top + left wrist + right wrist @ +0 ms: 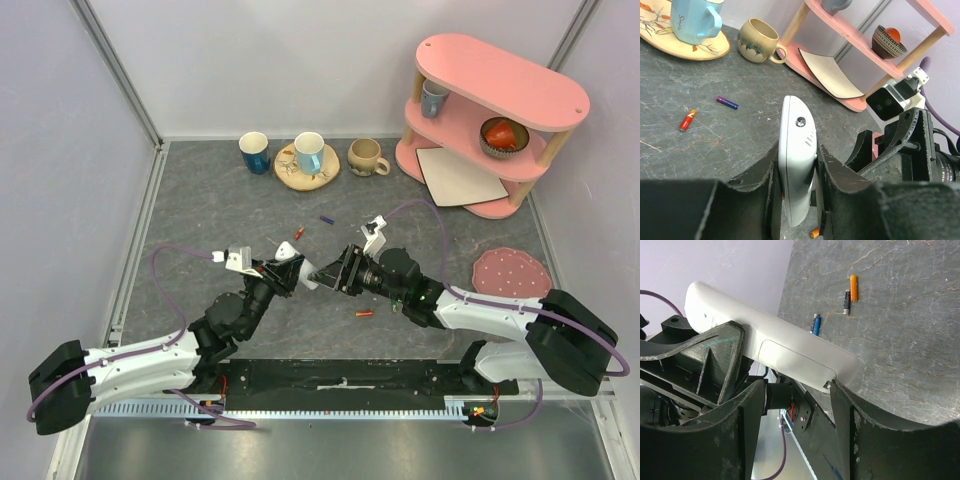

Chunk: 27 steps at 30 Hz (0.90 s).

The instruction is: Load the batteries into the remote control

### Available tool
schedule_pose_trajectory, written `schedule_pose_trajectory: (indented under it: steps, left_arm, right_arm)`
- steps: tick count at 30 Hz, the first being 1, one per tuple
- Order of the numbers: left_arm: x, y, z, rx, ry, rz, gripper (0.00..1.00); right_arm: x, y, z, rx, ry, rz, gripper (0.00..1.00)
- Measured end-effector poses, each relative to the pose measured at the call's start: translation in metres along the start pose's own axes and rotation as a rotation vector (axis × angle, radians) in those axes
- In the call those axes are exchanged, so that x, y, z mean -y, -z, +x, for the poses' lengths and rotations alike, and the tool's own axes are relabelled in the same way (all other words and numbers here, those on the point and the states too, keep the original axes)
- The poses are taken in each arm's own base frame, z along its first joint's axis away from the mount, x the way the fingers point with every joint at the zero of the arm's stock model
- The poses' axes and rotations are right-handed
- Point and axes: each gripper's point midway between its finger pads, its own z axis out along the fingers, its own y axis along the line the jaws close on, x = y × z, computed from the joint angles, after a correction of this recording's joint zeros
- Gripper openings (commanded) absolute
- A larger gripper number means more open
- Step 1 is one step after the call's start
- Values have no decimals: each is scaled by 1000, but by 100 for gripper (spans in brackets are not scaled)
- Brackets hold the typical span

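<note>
Top external view, from the left: the left gripper [281, 272] is clenched on the remote control [291, 262], holding it off the table [200, 210] near the middle. Beyond it lie a red-orange battery [298, 234] and a purple battery [326, 219], close together. The right gripper [328, 276] faces the remote's free end, jaws spread and grasping nothing. In the right wrist view one fingertip [836, 390] sits just beside that end. A second red-orange battery [365, 314] lies further right, nearer the bases.
</note>
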Motion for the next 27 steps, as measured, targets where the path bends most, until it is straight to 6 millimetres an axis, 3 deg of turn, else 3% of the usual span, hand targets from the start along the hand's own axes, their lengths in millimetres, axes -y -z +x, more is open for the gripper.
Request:
schedule_pose_trajectory:
  steps: [27]
  left_arm:
    - [6,1,13,-80,-35,29,2]
  right_arm:
    - [7,6,4,-18,3,39,62]
